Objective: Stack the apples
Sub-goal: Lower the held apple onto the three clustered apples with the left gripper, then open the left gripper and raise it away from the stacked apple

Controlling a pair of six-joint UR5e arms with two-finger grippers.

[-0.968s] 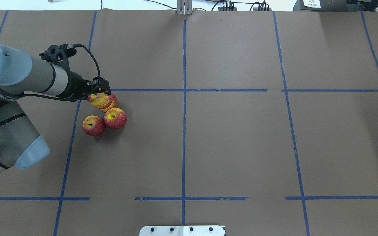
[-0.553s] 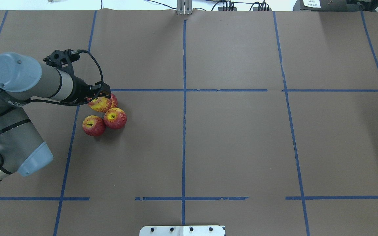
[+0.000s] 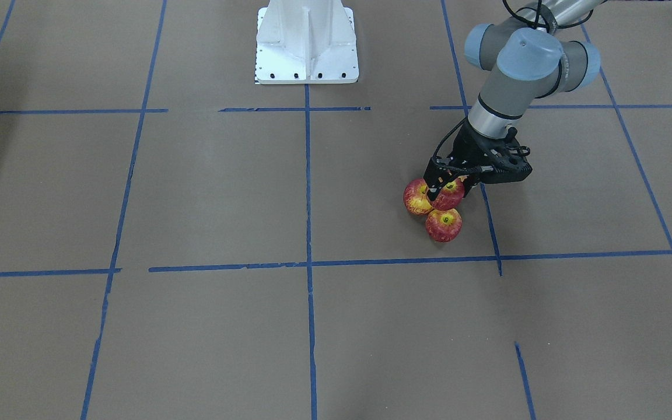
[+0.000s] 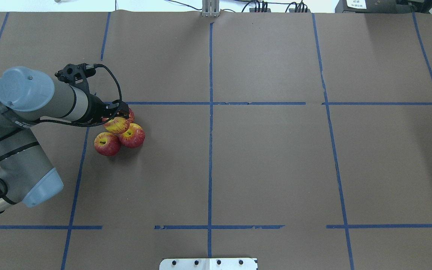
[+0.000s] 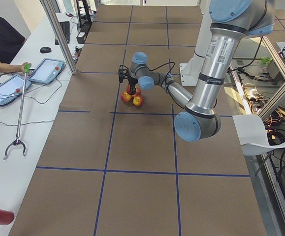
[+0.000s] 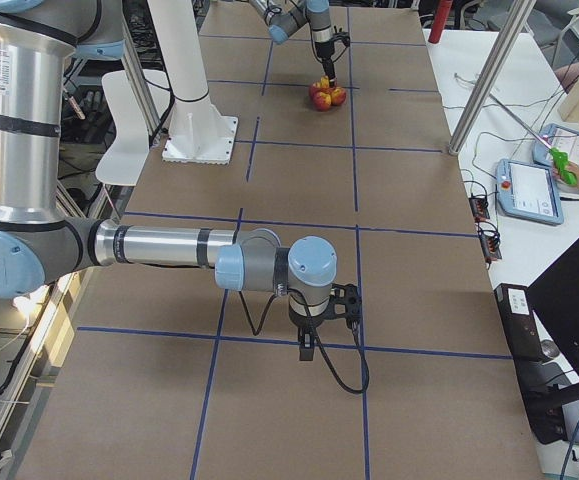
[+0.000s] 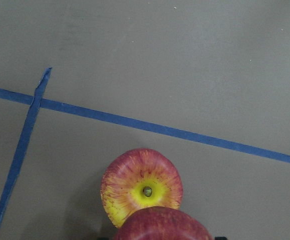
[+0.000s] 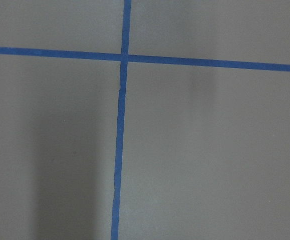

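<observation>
The table [image 4: 268, 168] is covered in brown paper, squared off by blue tape lines [image 4: 210, 150]. Sat right on it: a left apple [image 4: 107, 144], a right apple [image 4: 131, 135] touching it, a far apple [image 7: 142, 187] just behind. A white base plate [image 3: 307, 44] is set at the robot's edge

Lab: tape-gridded table [image 4: 276, 168], operator tablets [image 5: 46, 70]

The apples [image 4: 107, 143] are shiny red with yellow streaks, and yellow around the little dark stem. The table [image 4: 276, 168] is plain brown with blue lines [image 4: 209, 168] that make big squares. The left arm [image 4: 47, 99] is grey with light blue caps, the left gripper [image 3: 447, 185] is black, and the stand [image 3: 307, 44] is white
</observation>
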